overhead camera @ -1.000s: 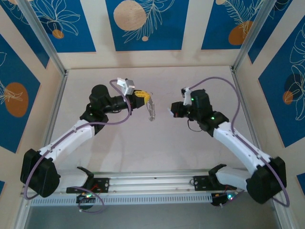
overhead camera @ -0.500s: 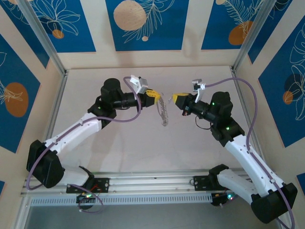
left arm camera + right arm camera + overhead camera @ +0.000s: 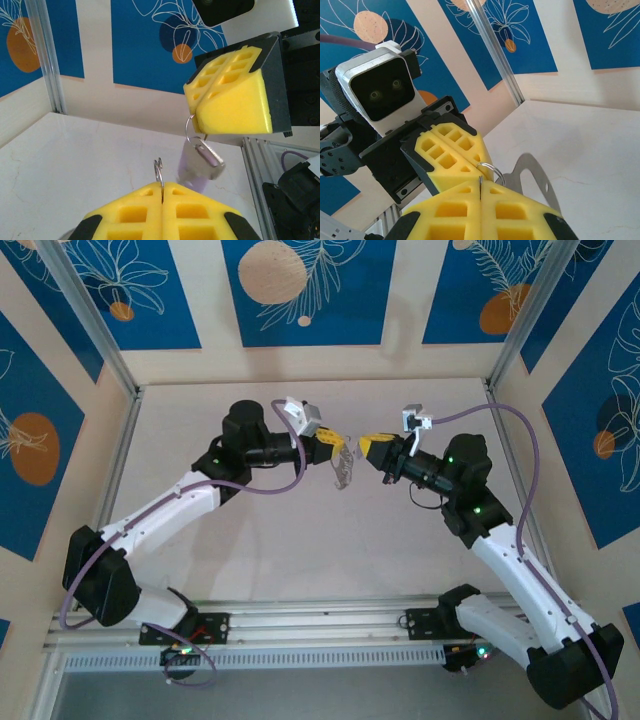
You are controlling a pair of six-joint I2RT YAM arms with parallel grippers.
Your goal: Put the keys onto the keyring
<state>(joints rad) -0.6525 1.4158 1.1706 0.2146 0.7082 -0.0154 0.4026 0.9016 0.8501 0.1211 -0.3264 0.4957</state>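
Hands meet in mid-air: the left hand (image 3: 162, 192), clamped shut, pinches the keyring (image 3: 159, 172) by its thin wire. Just beside the keyring, the closed right hand (image 3: 197, 111) dangles the keys (image 3: 202, 160). Light, stiff, slippery metal by the look, best nipped at the wire.

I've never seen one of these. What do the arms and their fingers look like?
Both the left arm and right arm have white links between bulky black joints, with a lilac cable looping along each, and small green lights glow on the joints. The fingers are bright yellow blocks with square pockets, backed by black plates. A white camera box sits on each wrist.
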